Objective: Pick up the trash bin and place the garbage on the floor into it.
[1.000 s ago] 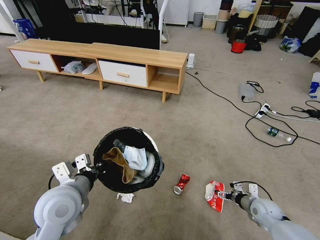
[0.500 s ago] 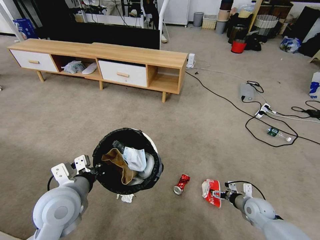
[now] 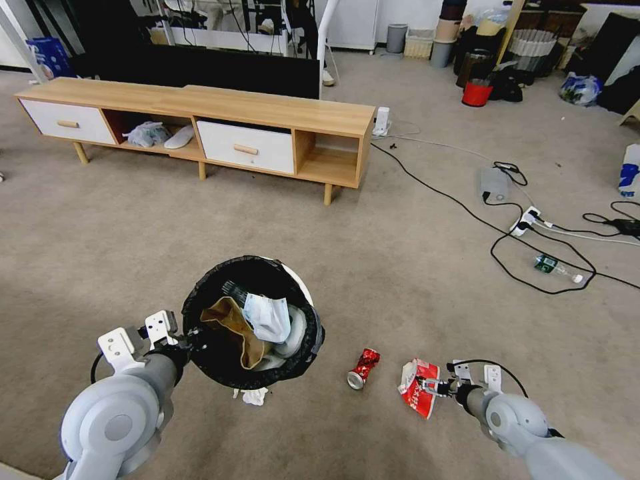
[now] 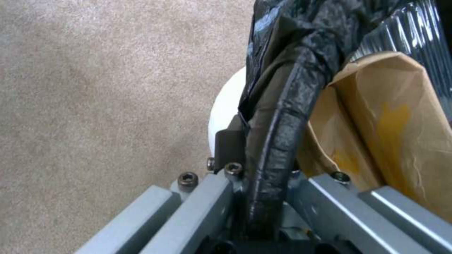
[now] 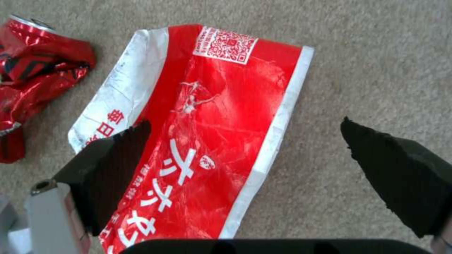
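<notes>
The trash bin (image 3: 303,283), white with a black bag over its rim, hangs just above the carpet at lower left. My left gripper (image 3: 192,337) (image 4: 263,165) is shut on its near rim. Inside lie a brown paper bag (image 3: 233,327) (image 4: 391,123), a face mask and clear plastic containers. The red-white snack wrapper (image 3: 415,390) (image 5: 221,116) lies on the carpet between the wide-apart fingers (image 5: 108,169) of my open right gripper (image 3: 432,385) (image 5: 243,123). Left of the wrapper lies a crushed red can (image 3: 363,369) (image 5: 33,70). A white tissue (image 3: 252,397) peeks out below the bin. A green-labelled bottle (image 3: 552,266) lies far right.
A long wooden TV cabinet (image 3: 200,110) stands across the back. Black cables (image 3: 507,247), a power strip (image 3: 527,219) and a grey box (image 3: 495,181) lie on the carpet at right. A red bucket (image 3: 477,93) and clutter stand at the back right. Open carpet lies ahead.
My right gripper has moved left around the snack wrapper, which has shifted a little left with it. The left arm and bin have drifted slightly left.
</notes>
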Available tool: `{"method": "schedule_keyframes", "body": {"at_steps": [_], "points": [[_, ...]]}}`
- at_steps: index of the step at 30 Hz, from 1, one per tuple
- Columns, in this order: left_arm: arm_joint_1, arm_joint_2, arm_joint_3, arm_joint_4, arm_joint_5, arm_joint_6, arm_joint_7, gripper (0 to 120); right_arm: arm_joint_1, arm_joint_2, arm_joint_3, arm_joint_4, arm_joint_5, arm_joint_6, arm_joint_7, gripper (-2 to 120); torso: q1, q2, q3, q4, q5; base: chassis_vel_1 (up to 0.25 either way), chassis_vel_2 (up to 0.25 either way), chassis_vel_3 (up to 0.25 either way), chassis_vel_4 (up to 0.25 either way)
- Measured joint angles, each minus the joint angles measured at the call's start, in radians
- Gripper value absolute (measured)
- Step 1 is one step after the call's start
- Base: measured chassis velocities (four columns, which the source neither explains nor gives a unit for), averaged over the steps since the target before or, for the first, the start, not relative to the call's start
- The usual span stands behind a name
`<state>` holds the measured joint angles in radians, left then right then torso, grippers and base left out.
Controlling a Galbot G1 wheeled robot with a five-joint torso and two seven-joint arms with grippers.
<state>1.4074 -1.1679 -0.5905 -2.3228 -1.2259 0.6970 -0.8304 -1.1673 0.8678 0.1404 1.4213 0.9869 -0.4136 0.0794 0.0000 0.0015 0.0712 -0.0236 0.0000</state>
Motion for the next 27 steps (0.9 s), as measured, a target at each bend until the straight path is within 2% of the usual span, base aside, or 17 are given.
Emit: {"method": "schedule_keyframes", "body": {"at_steps": [8, 27], "points": [[0.001, -0.005, 0.001, -0.004, 0.003, 0.0, 0.001, 0, -0.023, 0.0, 0.01, 0.035, 0.024, -0.003, 0.023, 100, 0.0, 0.0, 0.0, -0.0001, 0.0, 0.0, 0.0, 0.0, 0.0], [0.008, -0.007, -0.002, -0.007, 0.008, 0.0, 0.004, 0, 0.002, 0.02, -0.008, 0.024, 0.029, -0.002, 0.031, 100, 0.0, 0.0, 0.0, 0.0, 0.0, 0.0, 0.0, 0.0, 0.0]]}}
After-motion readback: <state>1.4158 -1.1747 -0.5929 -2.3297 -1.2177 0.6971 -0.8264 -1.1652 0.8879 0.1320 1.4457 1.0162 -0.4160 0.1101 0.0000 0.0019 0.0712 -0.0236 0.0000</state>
